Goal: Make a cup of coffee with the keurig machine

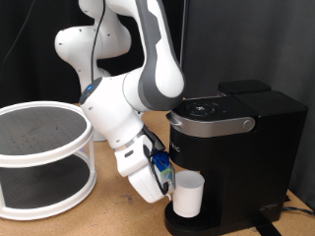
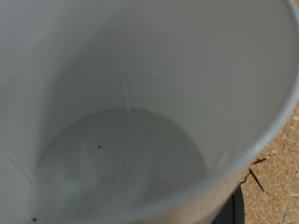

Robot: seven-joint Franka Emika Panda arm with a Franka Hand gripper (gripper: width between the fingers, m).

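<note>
The cup [image 1: 189, 195], a small plain white mug, stands on the round drip tray [image 1: 175, 226] under the spout of the black keurig machine [image 1: 241, 138], whose silver-grey lid handle [image 1: 212, 125] is down. My gripper [image 1: 165, 179] sits low against the cup's side towards the exterior view's left, at rim height. The wrist view is filled by the cup's white inside [image 2: 121, 140], which has dark specks on its bottom. My fingers do not show there.
A white round two-tier rack [image 1: 39, 157] stands on the wooden table [image 1: 108, 211] at the exterior view's left. The white arm arches above the machine's left side. Wood surface [image 2: 280, 173] and a dark tray edge [image 2: 234, 210] show beside the cup.
</note>
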